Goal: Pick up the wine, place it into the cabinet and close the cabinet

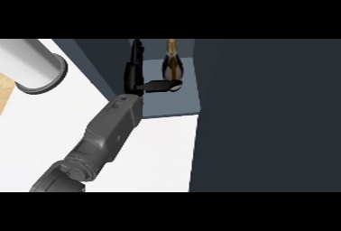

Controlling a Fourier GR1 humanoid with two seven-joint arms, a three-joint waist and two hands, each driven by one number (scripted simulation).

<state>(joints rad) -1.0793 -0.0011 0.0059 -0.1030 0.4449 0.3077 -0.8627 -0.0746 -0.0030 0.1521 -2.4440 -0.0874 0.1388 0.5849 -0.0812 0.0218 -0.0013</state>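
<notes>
Head view. One grey forearm (110, 135) enters from the lower left edge and reaches up and to the right toward the cabinet (266, 113). By its place at the left of the view it reads as the left arm. The right arm and its hand do not show.

The cabinet is a dark blue-grey body filling the right side of the view. Its interior is open to view as a lighter grey-blue shelf floor (170, 106), bounded by a dark wall at the left and a dark panel at the right. Whether that right panel is the door or a side wall cannot be told.

Contents of the cabinet: one wine bottle (172, 61). It is dark with a gold neck and stands on the shelf floor toward the back of the compartment, neck pointing to the top of the view. Nothing else is seen inside.

The left robot hand (136, 74) is black and lies inside the compartment, just left of the bottle. Its fingers run straight up along the left wall; the thumb (163, 85) sticks out to the right and crosses the bottle's base. The fingers are not wrapped round the bottle, so the robot hand is relaxed and uncurled.

The white desk (160, 149) lies below and left of the cabinet. A grey-and-white cylinder (33, 65) stands at the upper left.
</notes>
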